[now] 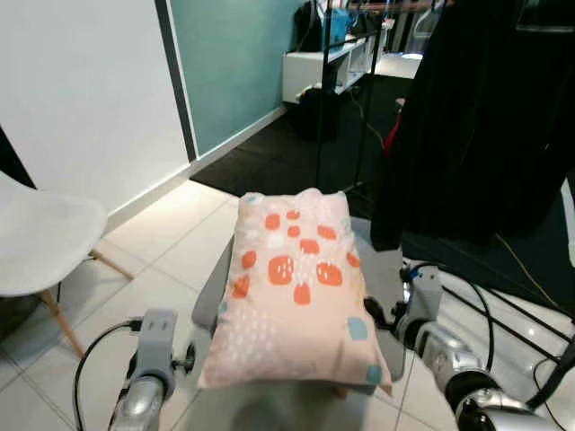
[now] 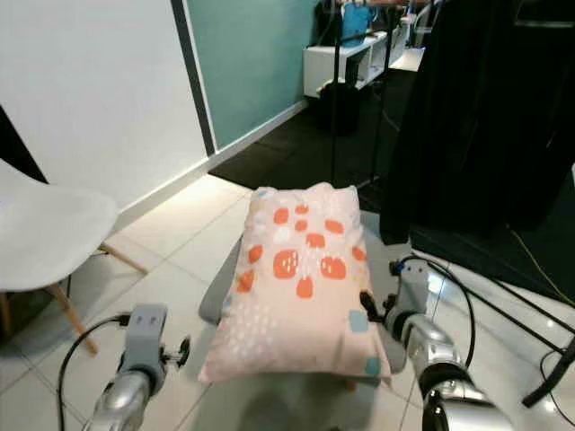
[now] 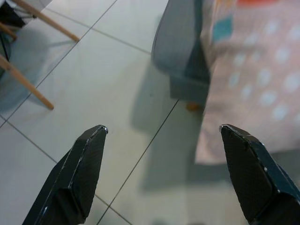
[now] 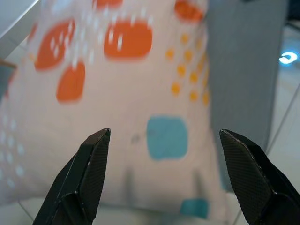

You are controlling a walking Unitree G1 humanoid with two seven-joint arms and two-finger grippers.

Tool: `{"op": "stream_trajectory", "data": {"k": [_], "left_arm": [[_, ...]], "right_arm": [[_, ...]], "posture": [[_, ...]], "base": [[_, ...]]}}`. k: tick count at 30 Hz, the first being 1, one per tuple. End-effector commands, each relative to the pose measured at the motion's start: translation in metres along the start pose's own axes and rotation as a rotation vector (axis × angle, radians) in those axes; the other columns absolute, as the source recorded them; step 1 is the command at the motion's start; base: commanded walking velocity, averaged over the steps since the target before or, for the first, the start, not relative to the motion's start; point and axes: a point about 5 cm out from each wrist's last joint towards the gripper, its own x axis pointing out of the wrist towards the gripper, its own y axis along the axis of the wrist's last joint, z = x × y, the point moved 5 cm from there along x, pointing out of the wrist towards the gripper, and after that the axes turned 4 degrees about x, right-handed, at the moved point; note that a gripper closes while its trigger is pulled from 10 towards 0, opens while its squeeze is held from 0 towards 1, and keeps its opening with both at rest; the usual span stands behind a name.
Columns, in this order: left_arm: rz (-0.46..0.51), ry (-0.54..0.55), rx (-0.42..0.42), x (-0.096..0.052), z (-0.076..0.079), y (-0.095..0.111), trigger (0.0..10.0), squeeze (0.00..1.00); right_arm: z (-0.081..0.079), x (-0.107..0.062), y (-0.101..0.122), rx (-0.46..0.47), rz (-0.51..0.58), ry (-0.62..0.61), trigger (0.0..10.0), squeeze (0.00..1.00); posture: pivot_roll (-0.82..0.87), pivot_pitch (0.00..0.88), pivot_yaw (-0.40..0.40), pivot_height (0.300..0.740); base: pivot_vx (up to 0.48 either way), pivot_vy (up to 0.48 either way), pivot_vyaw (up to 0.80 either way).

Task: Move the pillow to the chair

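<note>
Pillow [image 1: 298, 292] lies on a grey seat [image 1: 388, 289] ahead; the left gripper [image 3: 164, 173] and right gripper [image 4: 161, 176], both spread wide, flank it, probably having just let go of it; the white chair [image 1: 40, 238] stands far left.

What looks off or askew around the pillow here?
The pillow lies on a grey chair, its near end overhanging the seat's front edge and drooping. Both end effectors, left and right, are open beside it. Nothing spilled or damaged.
</note>
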Motion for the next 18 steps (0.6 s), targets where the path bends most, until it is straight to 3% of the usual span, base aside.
{"op": "stream_trajectory", "data": {"k": [1, 6, 12, 18], "left_arm": [[-0.014, 0.005, 0.015, -0.001, -0.006, -0.003, 10.0, 0.0], [0.004, 0.011, 0.019, -0.003, -0.01, 0.002, 10.0, 0.0], [0.09, 0.016, 0.021, -0.011, -0.024, 0.027, 10.0, 0.0], [0.154, 0.024, 0.028, -0.018, -0.037, 0.05, 10.0, 0.0]], "right_arm": [[-0.002, 0.0, -0.003, 0.024, -0.012, 0.012, 10.0, 0.0], [-0.009, 0.002, 0.001, 0.05, -0.001, 0.04, 10.0, 0.0], [-0.019, 0.007, 0.021, 0.12, 0.065, 0.072, 10.0, 0.0], [-0.034, 0.01, 0.025, 0.157, 0.081, 0.131, 10.0, 0.0]], "posture": [[-0.14, 0.064, 0.006, 0.585], [-0.13, 0.08, 0.018, 0.57], [-0.1, 0.112, 0.051, 0.545], [-0.06, 0.135, 0.064, 0.53]], "base": [[0.0, 0.0, 0.0], [0.0, 0.0, 0.0], [0.0, 0.0, 0.0], [0.0, 0.0, 0.0]]}}
